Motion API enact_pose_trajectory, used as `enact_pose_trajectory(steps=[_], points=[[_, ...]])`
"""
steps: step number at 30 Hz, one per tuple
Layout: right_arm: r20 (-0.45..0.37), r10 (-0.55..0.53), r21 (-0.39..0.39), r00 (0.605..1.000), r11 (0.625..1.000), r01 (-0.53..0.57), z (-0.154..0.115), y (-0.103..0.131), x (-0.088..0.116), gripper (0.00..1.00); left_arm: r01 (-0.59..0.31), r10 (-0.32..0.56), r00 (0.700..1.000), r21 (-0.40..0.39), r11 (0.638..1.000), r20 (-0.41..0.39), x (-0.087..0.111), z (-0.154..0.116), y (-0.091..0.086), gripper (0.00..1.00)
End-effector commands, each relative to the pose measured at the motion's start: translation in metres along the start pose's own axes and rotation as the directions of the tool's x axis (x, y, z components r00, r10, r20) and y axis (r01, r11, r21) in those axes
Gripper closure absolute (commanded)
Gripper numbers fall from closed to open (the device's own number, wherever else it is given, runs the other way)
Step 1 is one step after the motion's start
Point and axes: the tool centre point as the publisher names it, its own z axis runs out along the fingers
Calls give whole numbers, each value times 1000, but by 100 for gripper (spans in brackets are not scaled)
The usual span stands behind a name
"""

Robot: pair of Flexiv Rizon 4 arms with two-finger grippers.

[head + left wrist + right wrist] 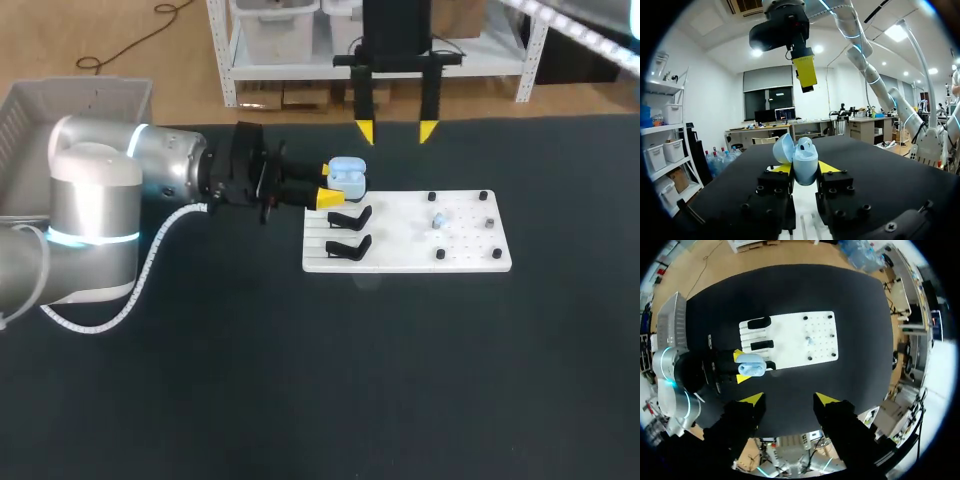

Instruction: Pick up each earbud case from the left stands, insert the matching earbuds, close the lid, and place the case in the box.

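Black table (300, 380) carries a white board (470, 245) with two vacant black stands (349, 216) on its left side. A small pale item lies among the pegs, possibly an earbud; it is too small to confirm.

The left gripper (326, 185) is level with the board's far corner. Its yellow tips are clamped on the lower shell of the light-blue earbud case (802, 161), one on each side. The case lid is hinged open. Whether the case rests on a stand underneath cannot be determined.

The right gripper (398, 130) hangs above the table's far edge with its jaws apart, holding nothing. The box (90, 90) sits at the far left.

Assessment: the case is probably light, rigid and smooth-skinned, so liable to slip or twist. The grip belongs on the lower shell, clear of the lid and hinge.
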Motion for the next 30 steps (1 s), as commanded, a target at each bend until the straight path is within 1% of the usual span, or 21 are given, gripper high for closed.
enact_pose_trajectory(steps=[1, 3, 6, 8, 10, 12, 14, 15, 17, 22, 30], points=[[280, -56, -302, 958, 942, 144, 6, -28, 13, 33, -3, 3, 1000, -6, 1000, 0, 0, 0, -2, 100], [307, -68, -321, 949, 932, 170, 7, -32, 10, 38, -3, 3, 1000, -6, 1000, 0, 0, 0, -2, 100], [338, -71, -350, 938, 916, 196, 9, -39, 6, 42, -3, 3, 1000, -6, 1000, 0, 0, 0, -2, 100], [359, -64, -357, 931, 912, 201, 13, -43, 1, 42, -3, 3, 1000, -6, 1000, 0, 0, 0, -2, 100], [378, -25, -362, 925, 916, 172, 19, -46, -10, 40, -3, 3, 1000, -6, 1000, 0, 0, 0, -2, 100], [359, 18, -388, 933, 912, 132, 21, -49, -18, 40, -3, 3, 1000, -6, 1000, 0, 0, 0, -2, 100], [328, 58, -419, 943, 904, 90, 25, -51, -27, 32, -3, 3, 1000, -6, 1000, 0, 0, 0, -2, 100], [314, 73, -436, 947, 897, 76, 27, -52, -29, 30, -3, 3, 1000, -6, 1000, 0, 0, 0, -2, 100], [306, 85, -453, 948, 889, 66, 32, -53, -33, 32, -3, 3, 1000, -6, 1000, 0, 0, 0, -2, 100], [303, 81, -444, 950, 894, 66, 48, -56, -37, 39, -3, 3, 1000, -6, 1000, 0, 0, 0, -2, 100], [255, 96, -416, 962, 909, 20, 79, -64, -48, 42, -3, 3, 1000, -6, 1000, 0, 0, 0, -2, 100]])
